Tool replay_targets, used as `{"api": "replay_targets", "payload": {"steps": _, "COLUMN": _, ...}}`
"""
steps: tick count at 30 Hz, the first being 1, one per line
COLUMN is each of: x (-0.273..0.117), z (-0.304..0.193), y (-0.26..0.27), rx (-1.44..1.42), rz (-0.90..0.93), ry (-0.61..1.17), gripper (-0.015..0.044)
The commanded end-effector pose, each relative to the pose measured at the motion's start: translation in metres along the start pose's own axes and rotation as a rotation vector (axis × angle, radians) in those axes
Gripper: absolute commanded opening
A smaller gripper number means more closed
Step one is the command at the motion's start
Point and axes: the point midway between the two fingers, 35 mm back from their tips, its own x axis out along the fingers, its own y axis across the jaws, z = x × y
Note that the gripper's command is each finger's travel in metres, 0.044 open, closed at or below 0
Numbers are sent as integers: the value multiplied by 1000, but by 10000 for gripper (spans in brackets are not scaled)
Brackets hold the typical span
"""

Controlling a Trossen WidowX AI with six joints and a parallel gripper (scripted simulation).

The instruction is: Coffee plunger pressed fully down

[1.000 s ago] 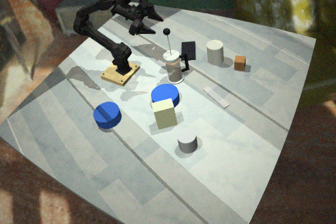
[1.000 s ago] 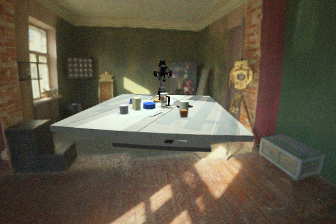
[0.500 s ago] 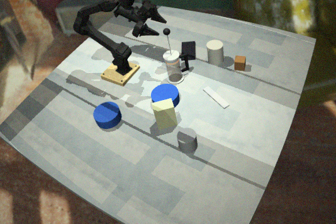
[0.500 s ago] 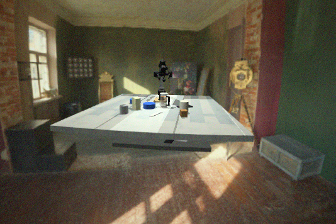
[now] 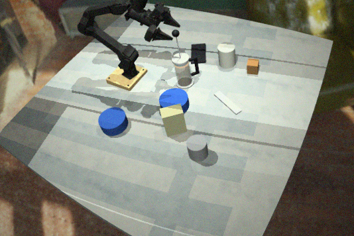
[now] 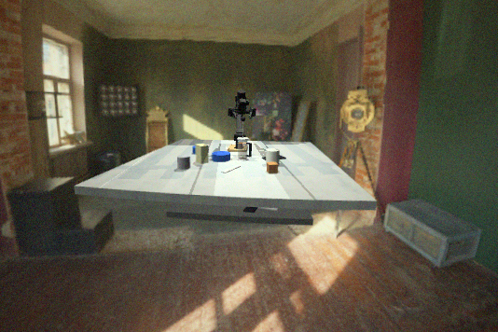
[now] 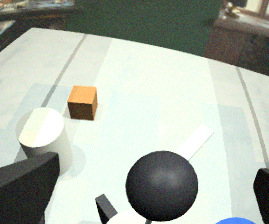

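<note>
On the desk (image 5: pixel 272 111), the coffee press (image 5: pixel 182 70) stands upright beside my base, its plunger knob (image 5: pixel 175 32) raised. My hand (image 5: pixel 172 30) hangs released, fingers spread beside the knob. I judge the approach nearly finished; next I close squarely on the knob before pressing straight down.
</note>
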Motion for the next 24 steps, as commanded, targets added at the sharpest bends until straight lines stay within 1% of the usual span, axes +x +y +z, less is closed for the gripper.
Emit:
{"api": "replay_targets", "payload": {"steps": 1, "x": 3, "z": 0, "y": 0, "rx": 5, "rz": -3, "ry": 1, "gripper": 387}}
{"api": "replay_targets", "payload": {"steps": 11, "x": 3, "z": 0, "y": 0, "rx": 5, "rz": -3, "ry": 1, "gripper": 125}}
{"api": "replay_targets", "payload": {"steps": 24, "x": 5, "z": -2, "y": 0, "rx": 5, "rz": -3, "ry": 1, "gripper": 122}}
